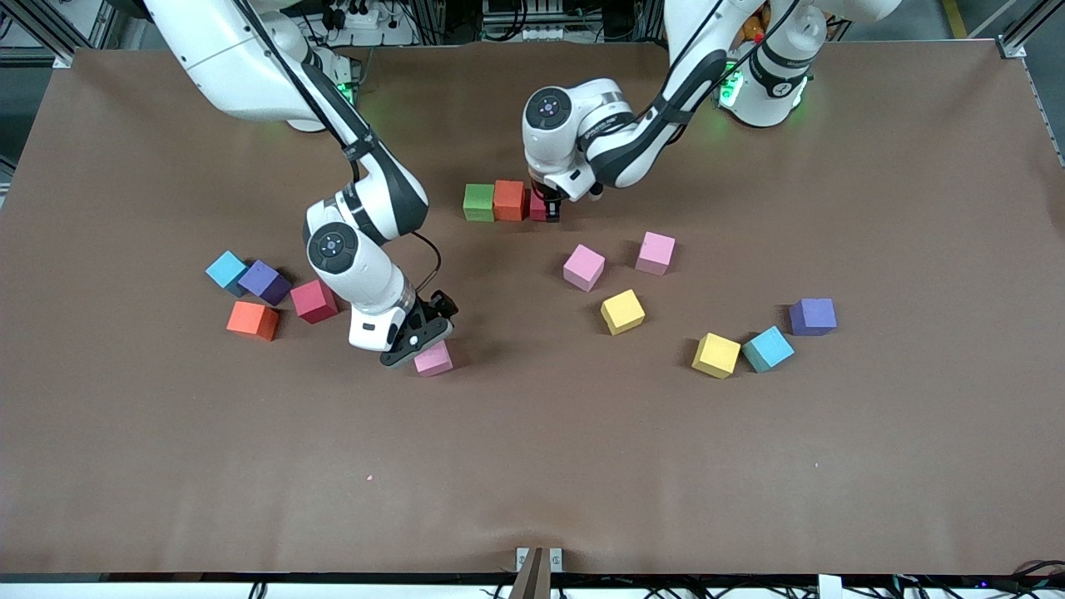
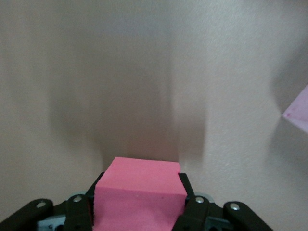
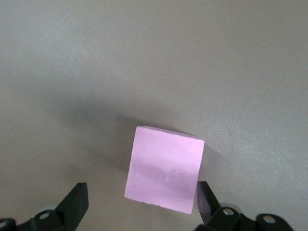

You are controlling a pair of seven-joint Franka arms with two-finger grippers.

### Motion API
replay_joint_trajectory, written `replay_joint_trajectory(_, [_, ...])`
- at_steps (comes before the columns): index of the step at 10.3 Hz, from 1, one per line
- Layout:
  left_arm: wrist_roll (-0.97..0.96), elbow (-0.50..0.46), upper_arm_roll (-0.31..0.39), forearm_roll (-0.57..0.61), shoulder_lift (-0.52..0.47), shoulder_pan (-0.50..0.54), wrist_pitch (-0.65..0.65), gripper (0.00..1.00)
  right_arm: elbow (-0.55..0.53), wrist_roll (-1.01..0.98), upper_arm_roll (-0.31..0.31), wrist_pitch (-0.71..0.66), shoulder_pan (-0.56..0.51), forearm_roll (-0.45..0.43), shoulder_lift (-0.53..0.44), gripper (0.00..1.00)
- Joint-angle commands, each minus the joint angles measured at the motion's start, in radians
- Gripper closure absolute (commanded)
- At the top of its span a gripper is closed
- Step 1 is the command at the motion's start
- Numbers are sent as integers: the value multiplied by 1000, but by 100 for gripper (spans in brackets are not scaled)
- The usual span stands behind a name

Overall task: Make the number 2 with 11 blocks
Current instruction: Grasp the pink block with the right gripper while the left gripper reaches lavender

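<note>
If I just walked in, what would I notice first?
Probably the short row near the robots' bases: a green block, an orange block and a red block that the left gripper is shut on. Next, the open right gripper hovers over a lone pink block, nearer the front camera.

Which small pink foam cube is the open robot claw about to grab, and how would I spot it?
Find the right arm's open gripper, low over the brown table. The pink foam cube lies right under its fingers, between them in the right wrist view. It sits alone; the other two pink cubes lie together toward the left arm's end.
</note>
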Motion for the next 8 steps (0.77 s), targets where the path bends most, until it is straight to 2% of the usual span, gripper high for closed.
replay_joint_trajectory(1, [-237, 27, 5, 77, 17, -27, 1, 86, 46, 28, 6, -2, -8, -24, 32, 0])
replay_joint_trajectory(3, [-243, 47, 7, 77, 32, -33, -4, 85, 53, 28, -2, 27, -13, -62, 39, 0])
replay_joint_trajectory(8, [-243, 67, 8, 78, 40, -33, -10, 81, 61, 67, -13, 102, -5, -81, 100, 0])
